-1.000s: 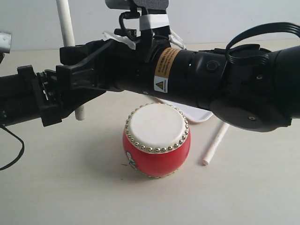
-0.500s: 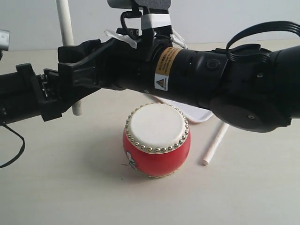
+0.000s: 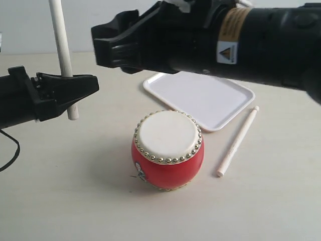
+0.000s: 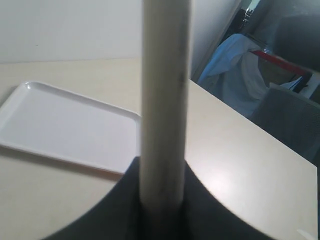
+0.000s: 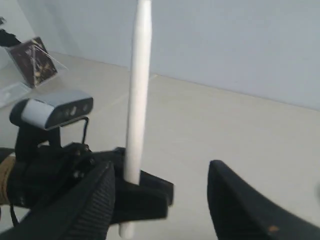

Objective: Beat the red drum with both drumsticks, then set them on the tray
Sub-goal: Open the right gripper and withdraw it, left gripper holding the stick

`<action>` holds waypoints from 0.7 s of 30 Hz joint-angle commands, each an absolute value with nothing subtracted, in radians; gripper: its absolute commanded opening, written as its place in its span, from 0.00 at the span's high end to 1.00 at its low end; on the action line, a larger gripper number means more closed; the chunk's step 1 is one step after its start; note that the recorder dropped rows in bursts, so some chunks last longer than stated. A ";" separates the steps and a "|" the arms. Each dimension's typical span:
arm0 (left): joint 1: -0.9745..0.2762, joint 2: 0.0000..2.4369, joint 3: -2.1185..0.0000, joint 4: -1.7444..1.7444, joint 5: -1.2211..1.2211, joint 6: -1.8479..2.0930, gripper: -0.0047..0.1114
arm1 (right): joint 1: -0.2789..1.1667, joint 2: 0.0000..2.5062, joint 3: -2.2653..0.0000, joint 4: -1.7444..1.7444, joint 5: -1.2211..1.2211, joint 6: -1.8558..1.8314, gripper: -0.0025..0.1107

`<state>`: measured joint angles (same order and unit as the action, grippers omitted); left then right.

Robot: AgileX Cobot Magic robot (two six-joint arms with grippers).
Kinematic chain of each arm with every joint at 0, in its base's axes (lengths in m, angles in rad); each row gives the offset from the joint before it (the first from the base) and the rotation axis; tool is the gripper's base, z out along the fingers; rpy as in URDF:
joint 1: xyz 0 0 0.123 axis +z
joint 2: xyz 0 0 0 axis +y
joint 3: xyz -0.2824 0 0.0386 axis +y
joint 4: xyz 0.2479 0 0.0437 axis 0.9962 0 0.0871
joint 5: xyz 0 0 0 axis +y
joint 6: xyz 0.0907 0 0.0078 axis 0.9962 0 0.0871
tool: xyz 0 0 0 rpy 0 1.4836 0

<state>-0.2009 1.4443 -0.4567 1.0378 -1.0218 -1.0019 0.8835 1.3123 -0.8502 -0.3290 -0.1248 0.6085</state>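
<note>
**Right of the drum, one stick waits on the bench**

On the left of the scene, the left arm's fingers [image 3: 85, 85] are clamped on the held drumstick [image 3: 60, 45]. It stands nearly upright, its lower tip clear of the bench [image 3: 75, 196] and well left of the red drum [image 3: 168, 150]. The drum sits in the middle, cream skin up. The tray [image 3: 200, 95] lies just beyond it, with nothing on it.

The right arm's fingers [image 5: 97, 197] are partly open with nothing between them. That arm reaches across above the tray, so its fingers hang high and left of centre, close to the held stick.

The second drumstick [image 3: 238, 140] lies flat on the bench to the right of the drum. Its long axis runs diagonally, from a near end by the drum's right side to a far end just beside the tray's right corner. Whether it touches the rim cannot be told.

It therefore lies to the right of, below and nearer than the open fingers. By my reading, the right arm is the one to fetch it. That arm would need to swing back right, drop, and turn its fingers across the diagonal.
</note>
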 commanded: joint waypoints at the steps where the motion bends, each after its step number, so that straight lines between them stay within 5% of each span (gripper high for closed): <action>1: -0.174 1.443 -0.465 1.045 -1.029 -1.012 0.96 | 0.885 1.179 -0.836 -0.329 0.091 0.532 0.51; 11: -0.136 1.443 -0.464 1.058 -1.084 -1.004 0.96 | 0.795 0.836 -0.706 -0.528 0.404 0.659 0.53; 21: -0.136 1.443 -0.464 1.058 -1.084 -0.989 0.96 | 0.771 0.904 -0.703 -0.723 0.815 0.937 0.53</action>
